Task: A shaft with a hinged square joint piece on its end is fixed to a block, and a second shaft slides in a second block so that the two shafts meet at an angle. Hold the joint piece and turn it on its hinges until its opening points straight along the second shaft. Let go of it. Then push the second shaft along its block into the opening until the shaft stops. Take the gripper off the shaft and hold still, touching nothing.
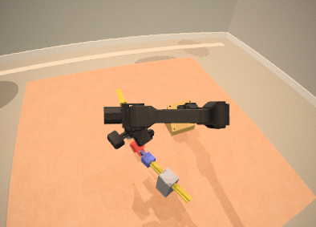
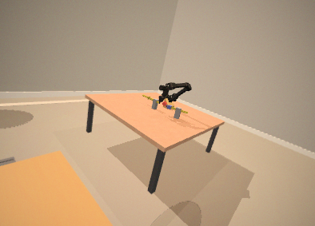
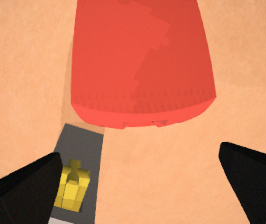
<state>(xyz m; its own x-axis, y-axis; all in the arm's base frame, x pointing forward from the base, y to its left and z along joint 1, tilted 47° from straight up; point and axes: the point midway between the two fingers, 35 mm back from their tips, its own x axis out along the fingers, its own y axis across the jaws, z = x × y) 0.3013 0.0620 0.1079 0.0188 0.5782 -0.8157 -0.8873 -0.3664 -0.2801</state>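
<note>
The red square joint piece (image 1: 137, 148) (image 3: 144, 63) (image 2: 164, 104) sits on the end of the fixed shaft, next to a blue hinge piece (image 1: 147, 159). That yellow shaft (image 1: 182, 192) runs through a grey block (image 1: 167, 182) (image 2: 177, 113). The second yellow shaft (image 1: 120, 95) (image 3: 73, 185) lies in its own grey block (image 3: 77, 163) (image 2: 154, 105), mostly hidden under the arm in the top view. My gripper (image 1: 129, 141) (image 3: 142, 157) (image 2: 162, 98) is open and empty, low over the table just behind the red joint piece, with its fingers spread to either side.
The arm's yellow base (image 1: 180, 127) stands to the right of the shafts. Everything rests on an orange table top (image 1: 60, 150) (image 2: 132, 117) with dark legs. Walls lie beyond the table.
</note>
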